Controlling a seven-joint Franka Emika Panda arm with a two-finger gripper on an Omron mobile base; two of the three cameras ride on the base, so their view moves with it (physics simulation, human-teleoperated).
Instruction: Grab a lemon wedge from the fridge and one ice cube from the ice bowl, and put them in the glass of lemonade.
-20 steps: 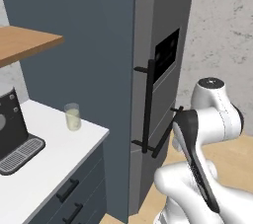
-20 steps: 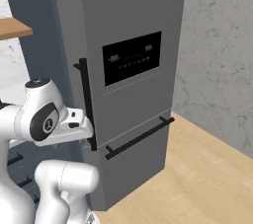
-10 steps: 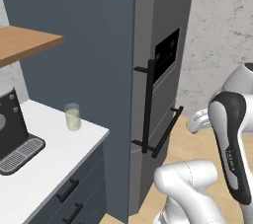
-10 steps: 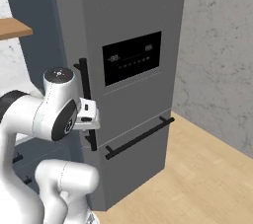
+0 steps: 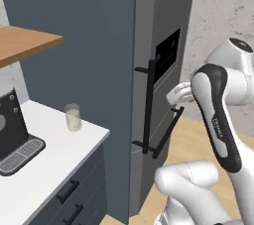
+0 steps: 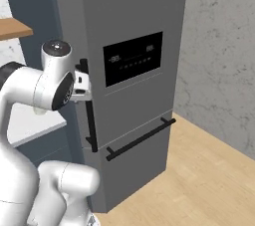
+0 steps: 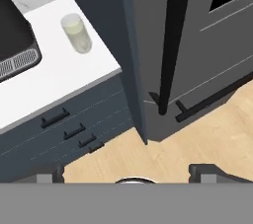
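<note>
The tall dark grey fridge point(image 5: 144, 30) stands shut, with its black display panel point(image 6: 132, 58) and black vertical bar handle point(image 6: 90, 118) in view. The lemon wedge is hidden behind the closed door. My gripper point(image 6: 81, 83) hovers in front of the door near the top of that handle point(image 5: 149, 105), not touching it. In the hand view its two fingertips point(image 7: 205, 172) stand wide apart and open, with nothing between them. The glass of lemonade point(image 5: 73, 117) sits on the white counter point(image 5: 59, 154) left of the fridge, and it shows from above as the glass point(image 7: 76, 32).
A black coffee machine point(image 5: 12, 130) stands on the counter's left part, under a wooden shelf point(image 5: 25, 43). Dark blue-grey drawers point(image 7: 74, 119) run below the counter. A second bar handle point(image 6: 140, 139) crosses the fridge's lower drawer. Wooden floor point(image 6: 199, 180) lies open to the right.
My arm has swung up and rightward, and the hand has risen along the fridge's vertical handle toward its top. The fridge stays shut and the glass has not moved.
</note>
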